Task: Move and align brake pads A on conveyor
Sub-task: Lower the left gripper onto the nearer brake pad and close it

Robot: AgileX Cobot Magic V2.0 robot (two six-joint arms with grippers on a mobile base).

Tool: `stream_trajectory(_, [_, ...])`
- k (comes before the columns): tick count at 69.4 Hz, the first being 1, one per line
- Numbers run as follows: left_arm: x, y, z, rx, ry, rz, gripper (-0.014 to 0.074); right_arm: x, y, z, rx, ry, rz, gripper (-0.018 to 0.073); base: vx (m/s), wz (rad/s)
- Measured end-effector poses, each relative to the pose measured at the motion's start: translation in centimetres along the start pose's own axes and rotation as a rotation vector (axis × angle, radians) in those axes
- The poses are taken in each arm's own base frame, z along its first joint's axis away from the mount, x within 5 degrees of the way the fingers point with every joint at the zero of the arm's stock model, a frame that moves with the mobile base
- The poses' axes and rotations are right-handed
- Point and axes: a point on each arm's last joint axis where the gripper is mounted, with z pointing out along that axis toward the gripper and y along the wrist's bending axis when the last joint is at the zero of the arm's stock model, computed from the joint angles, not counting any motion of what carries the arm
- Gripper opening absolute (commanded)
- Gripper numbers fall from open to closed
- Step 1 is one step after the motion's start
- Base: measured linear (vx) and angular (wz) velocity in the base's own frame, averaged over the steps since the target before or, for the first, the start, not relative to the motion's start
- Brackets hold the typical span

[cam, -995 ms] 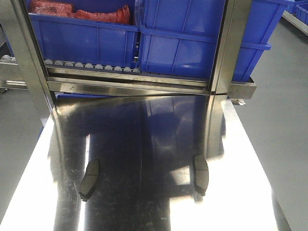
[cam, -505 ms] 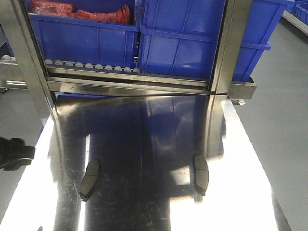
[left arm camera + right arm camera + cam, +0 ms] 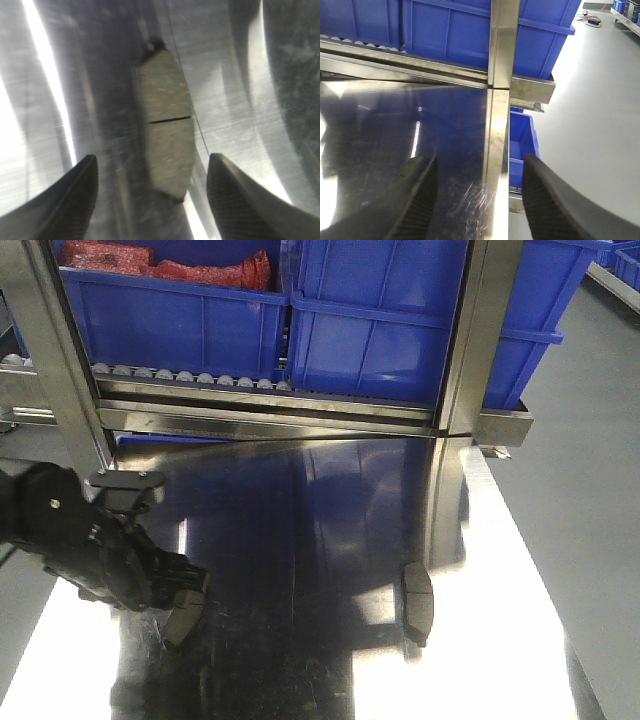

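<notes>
On the steel table (image 3: 320, 520): two brake pads A, left pad (image 3: 167, 132) and right pad (image 3: 418, 602), lying flat, well apart.
Left gripper (image 3: 151, 160): spread wide, fingers (image 3: 65, 200) flanking the left pad, not touching it.
Right gripper (image 3: 479, 159): spread, empty, above the table's edge.

1. Hard white glare streaks cross my steel counter (image 3: 330, 540), brightest at both sides.
2. My left wrist view is soft and smeared, though the brake pad (image 3: 167, 125) shows its groove clearly.
3. Blue bins (image 3: 380, 330) reflect darkly mid-counter.
</notes>
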Motion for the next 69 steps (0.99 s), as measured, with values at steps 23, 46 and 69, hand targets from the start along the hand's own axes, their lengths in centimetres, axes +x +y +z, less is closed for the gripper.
stream_trajectory(23, [-1.0, -0.9, 2.4, 0.004, 0.002, -0.026, 0.0443, 0.0, 0.0, 0.0, 0.000, 0.000, 0.000, 0.0379, 0.00, 0.00])
stream_trajectory(46, [-3.0, -1.2, 4.5, -0.019, 0.086, -0.032, 0.0443, 0.0, 0.0, 0.0, 0.000, 0.000, 0.000, 0.0379, 0.00, 0.00])
stream_trajectory(69, [-3.0, -0.9, 5.0, -0.055, 0.107, -0.057, 0.0443, 0.0, 0.0, 0.0, 0.000, 0.000, 0.000, 0.0379, 0.00, 0.00])
